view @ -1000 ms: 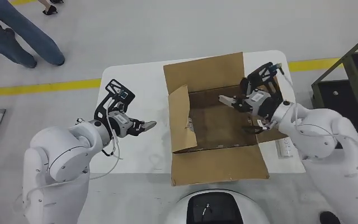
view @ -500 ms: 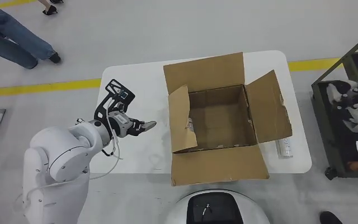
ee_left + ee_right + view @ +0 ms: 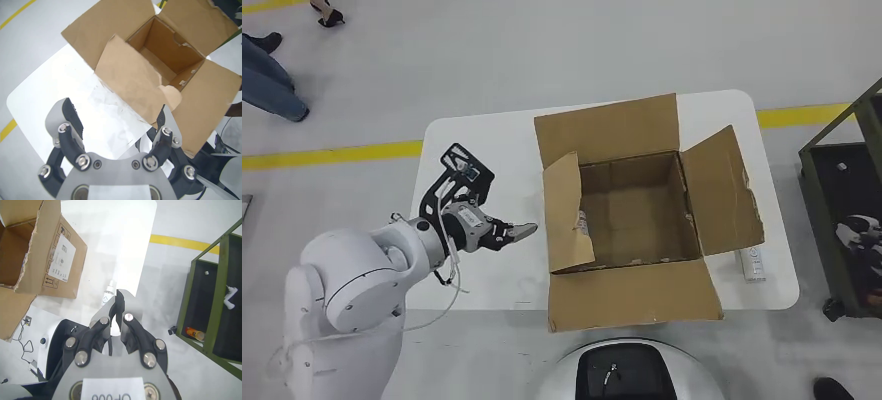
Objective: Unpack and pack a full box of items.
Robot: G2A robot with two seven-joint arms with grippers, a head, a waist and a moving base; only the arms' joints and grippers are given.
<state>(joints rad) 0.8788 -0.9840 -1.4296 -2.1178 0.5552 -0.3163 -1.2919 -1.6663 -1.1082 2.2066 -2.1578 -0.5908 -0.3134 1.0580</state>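
My right gripper (image 3: 119, 298) has swung out of the box (image 3: 632, 215) and away past the right end of the bench (image 3: 472, 160). My left gripper (image 3: 525, 231) has edged a little nearer the box. The left gripper hangs over the bench with its fingers spread wide and nothing in them, just beside the box's raised left flap. The right gripper's fingers are pressed together on nothing, near a green rack (image 3: 206, 294). The box stands on the bench with all four flaps open. A small white bottle (image 3: 753, 264) lies on the bench just beside the right flap.
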